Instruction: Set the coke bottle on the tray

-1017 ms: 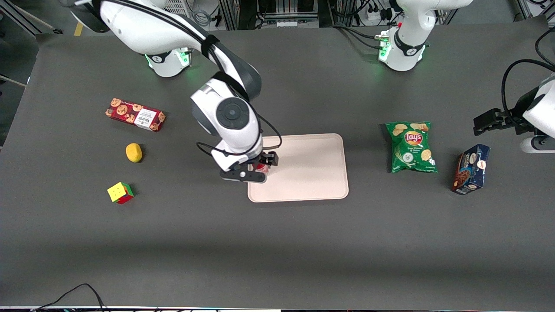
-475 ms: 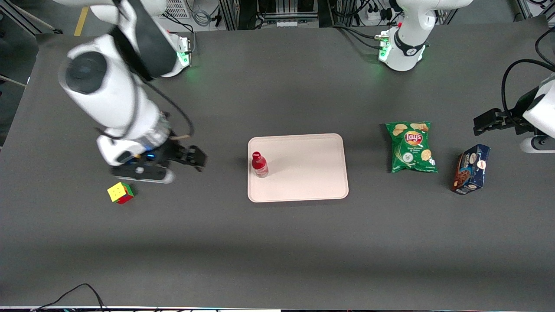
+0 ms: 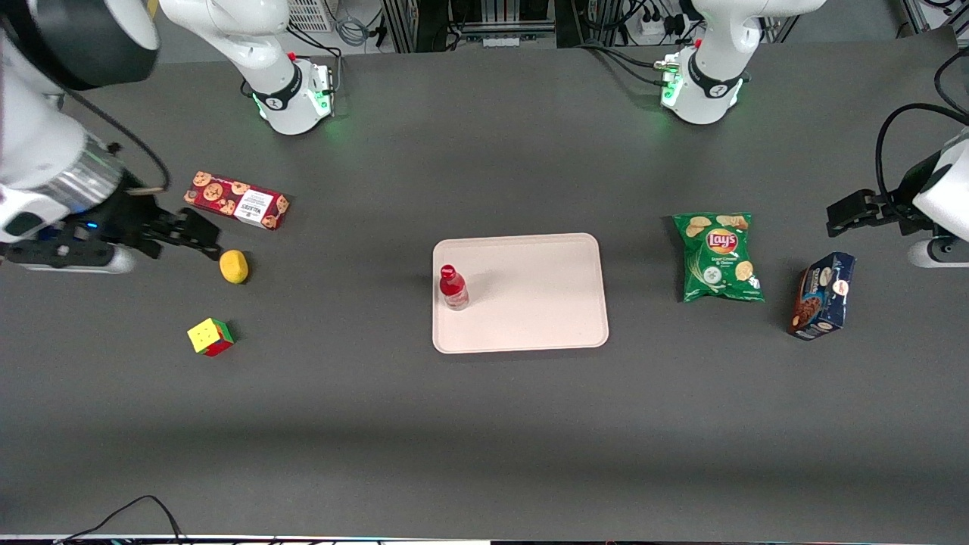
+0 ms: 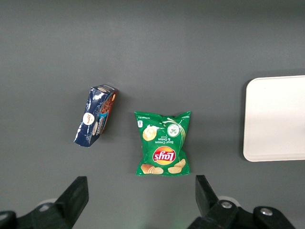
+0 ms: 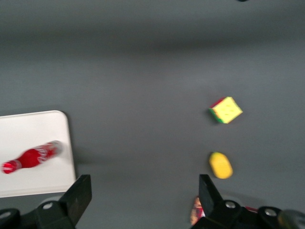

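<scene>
The coke bottle (image 3: 453,287), small and red with a red cap, stands upright on the pale beige tray (image 3: 530,303), near the tray's edge toward the working arm's end. It also shows in the right wrist view (image 5: 31,158) on the tray (image 5: 43,131). My gripper (image 3: 185,234) is open and empty, high above the table at the working arm's end, well away from the tray, between the red cookie box (image 3: 236,200) and the yellow lemon (image 3: 234,266). In the right wrist view its jaws stand wide apart over bare table (image 5: 145,193).
A colourful cube (image 3: 210,336) lies nearer the front camera than the lemon. A green Lay's chip bag (image 3: 716,256) and a dark blue cookie box (image 3: 823,295) lie toward the parked arm's end. The tray's corner shows in the left wrist view (image 4: 276,119).
My gripper let go of the bottle on the tray, then rose and swung away toward the working arm's end of the table. The bottle stays upright where it was set.
</scene>
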You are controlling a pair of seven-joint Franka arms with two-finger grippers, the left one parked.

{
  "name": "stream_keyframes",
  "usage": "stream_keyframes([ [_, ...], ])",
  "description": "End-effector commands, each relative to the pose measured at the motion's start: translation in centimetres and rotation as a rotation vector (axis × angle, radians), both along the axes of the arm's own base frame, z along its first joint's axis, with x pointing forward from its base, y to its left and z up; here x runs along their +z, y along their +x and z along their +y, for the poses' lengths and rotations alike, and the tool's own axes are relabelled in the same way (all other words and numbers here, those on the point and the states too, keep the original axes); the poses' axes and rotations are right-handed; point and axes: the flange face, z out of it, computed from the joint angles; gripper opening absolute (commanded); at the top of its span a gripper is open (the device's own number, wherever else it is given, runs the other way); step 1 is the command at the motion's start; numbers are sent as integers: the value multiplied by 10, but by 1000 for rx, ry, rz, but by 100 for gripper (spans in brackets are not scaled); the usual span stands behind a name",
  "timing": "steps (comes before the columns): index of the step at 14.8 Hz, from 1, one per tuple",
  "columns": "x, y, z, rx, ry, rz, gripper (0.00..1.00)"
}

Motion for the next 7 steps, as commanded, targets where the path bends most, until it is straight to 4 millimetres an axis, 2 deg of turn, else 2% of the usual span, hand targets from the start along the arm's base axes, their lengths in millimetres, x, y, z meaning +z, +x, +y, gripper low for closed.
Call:
stream_keyframes([
  [1, 0, -15, -50, 43, -2, 23, 100],
  [2, -1, -15, -61, 54, -4, 29, 100],
  [7, -3, -16, -82, 64, -3, 52, 100],
])
